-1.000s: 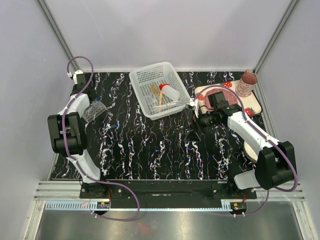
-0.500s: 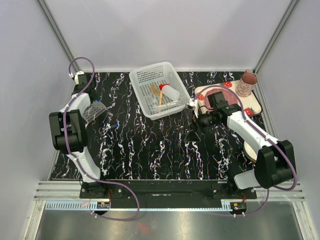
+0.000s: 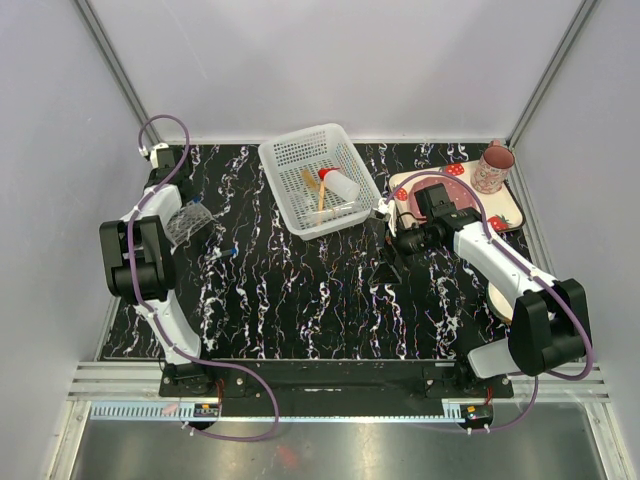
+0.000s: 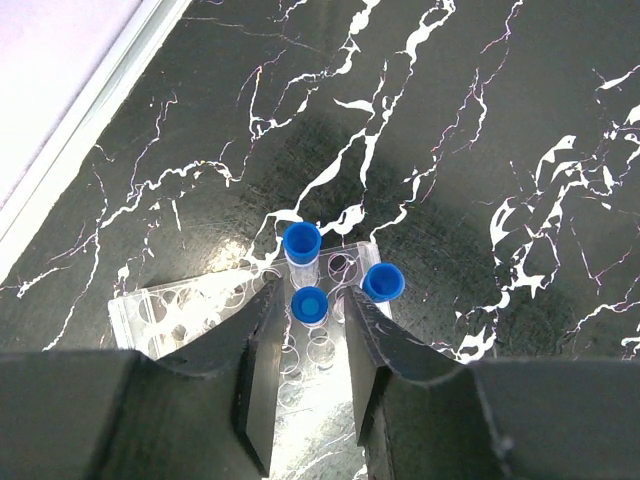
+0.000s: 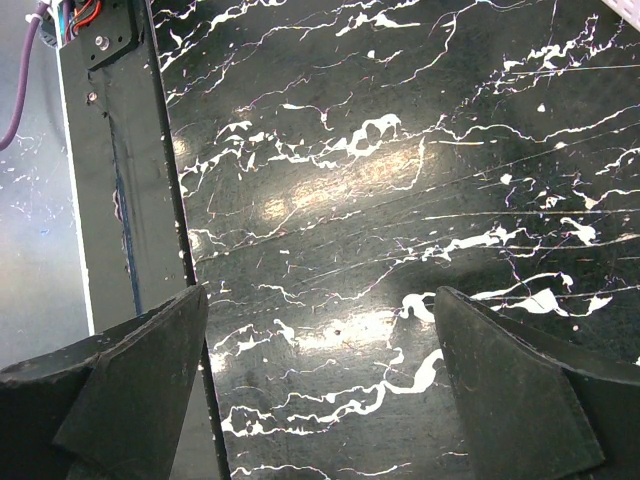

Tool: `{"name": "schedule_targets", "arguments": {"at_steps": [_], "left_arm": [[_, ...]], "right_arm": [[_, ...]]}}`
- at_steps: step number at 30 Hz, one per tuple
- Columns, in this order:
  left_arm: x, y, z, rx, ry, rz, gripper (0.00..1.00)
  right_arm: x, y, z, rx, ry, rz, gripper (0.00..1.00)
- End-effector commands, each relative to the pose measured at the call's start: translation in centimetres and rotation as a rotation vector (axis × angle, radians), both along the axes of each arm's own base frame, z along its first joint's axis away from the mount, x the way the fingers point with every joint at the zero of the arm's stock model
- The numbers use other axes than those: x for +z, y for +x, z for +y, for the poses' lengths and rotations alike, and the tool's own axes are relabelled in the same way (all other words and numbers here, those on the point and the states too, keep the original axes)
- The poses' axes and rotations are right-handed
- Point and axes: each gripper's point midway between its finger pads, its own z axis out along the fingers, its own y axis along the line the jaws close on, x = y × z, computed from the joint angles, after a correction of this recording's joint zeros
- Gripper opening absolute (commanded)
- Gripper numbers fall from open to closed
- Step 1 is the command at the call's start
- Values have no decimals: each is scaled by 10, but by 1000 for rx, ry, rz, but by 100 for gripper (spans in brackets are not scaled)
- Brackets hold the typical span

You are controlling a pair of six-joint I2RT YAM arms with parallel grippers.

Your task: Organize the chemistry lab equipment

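Observation:
In the left wrist view, a clear tube rack (image 4: 170,310) stands on the black marble table and holds three blue-capped tubes (image 4: 302,241). My left gripper (image 4: 312,297) is open, its fingers either side of the nearest tube (image 4: 309,305) with small gaps. In the top view the rack (image 3: 190,222) is at the far left under my left gripper (image 3: 180,212). One loose blue-capped tube (image 3: 232,248) lies right of it. The red-capped squeeze bottle (image 3: 338,184) and orange sticks (image 3: 312,185) lie in the white basket (image 3: 285,155). My right gripper (image 3: 385,252) is wide open and empty over bare table (image 5: 320,300).
The strawberry-print tray (image 3: 505,212) with a pink plate (image 3: 412,190) and a pink mug (image 3: 493,166) is at the back right. A cream bowl (image 3: 497,298) shows partly under the right arm. The table's near edge rail (image 5: 110,180) shows at the left of the right wrist view.
The left arm's elbow has lifted and shifted slightly. The right gripper has stayed in about the same place. Nothing on the table has moved.

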Motion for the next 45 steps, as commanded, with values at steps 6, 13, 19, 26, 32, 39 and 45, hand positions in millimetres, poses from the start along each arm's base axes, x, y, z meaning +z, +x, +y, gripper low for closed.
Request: {"name": "schedule_targets", "arguments": {"at_steps": [6, 13, 19, 26, 32, 39, 45], "left_arm": [[53, 9, 5, 13, 13, -139, 39], [97, -11, -1, -20, 35, -225, 53], [117, -40, -22, -138, 3, -280, 91], [91, -65, -77, -397, -332, -261, 99], [61, -99, -120, -543, -170, 8, 99], [-4, -141, -113, -571, 202, 441, 88], [-26, -145, -107, -594, 262, 555, 73]], "right_arm": [[10, 9, 3, 12, 9, -47, 100], [11, 7, 2, 21, 8, -61, 100], [12, 5, 1, 33, 9, -75, 100], [16, 2, -2, 56, 26, -101, 100], [15, 2, -4, 57, 31, -92, 100], [15, 0, -4, 69, 38, -89, 100], [13, 1, -6, 64, 39, -82, 100]]}}
